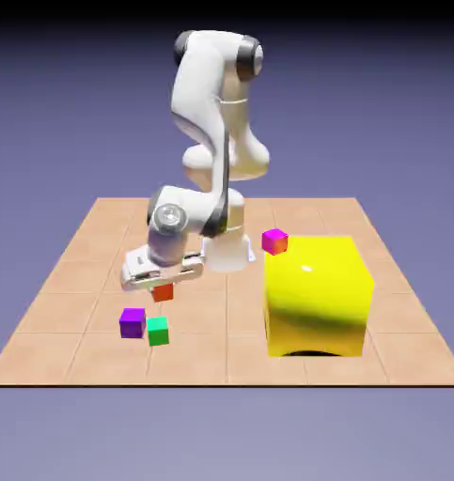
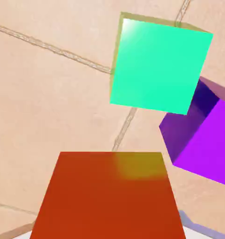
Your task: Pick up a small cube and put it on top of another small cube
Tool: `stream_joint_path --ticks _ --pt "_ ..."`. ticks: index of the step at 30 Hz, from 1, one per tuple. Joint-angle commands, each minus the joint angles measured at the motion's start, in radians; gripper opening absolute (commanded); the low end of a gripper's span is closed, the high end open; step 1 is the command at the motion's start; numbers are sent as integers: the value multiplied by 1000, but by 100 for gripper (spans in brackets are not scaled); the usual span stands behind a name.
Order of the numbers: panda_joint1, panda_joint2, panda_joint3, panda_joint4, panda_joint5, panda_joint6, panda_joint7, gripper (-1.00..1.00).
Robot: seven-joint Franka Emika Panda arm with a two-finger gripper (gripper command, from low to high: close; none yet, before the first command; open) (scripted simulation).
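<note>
Going from the exterior view's left to its right, we come first to a purple cube (image 1: 133, 323), with a green cube (image 1: 158, 332) just beside it. Behind the green one and a little to the right, we see the small orange-red cube (image 1: 163, 292), partly hidden under the gripper (image 1: 164, 280). We have its fingers grasping that orange-red cube (it looms large at the bottom of the hand view, right between the tips). Behind the gripper, our white arm (image 1: 200, 89) bends down from its base. Farther right stands a huge yellow block (image 1: 317, 296), well apart from the three cubes on the left, and a small magenta cube (image 1: 274, 241) shows at its upper left corner; whether the two touch, we cannot tell.
</note>
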Motion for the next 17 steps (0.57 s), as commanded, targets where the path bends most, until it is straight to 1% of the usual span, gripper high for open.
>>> stream_joint_path --ticks 1,3,5,9,10,11,12,16,17 --pt "16 19 -6 36 17 -16 -16 -100" --pt "47 57 -18 109 57 -49 -52 -100" --pt "52 63 -20 121 63 -54 -57 -100" --pt "5 186 6 66 98 119 -77 -100" --pt "2 194 7 62 101 131 -79 -100" --pt "2 194 7 62 101 131 -79 100" --pt "2 194 7 62 101 131 -79 100" --pt "49 71 -18 117 66 -43 -59 100" --pt "52 63 -20 121 63 -54 -57 100"
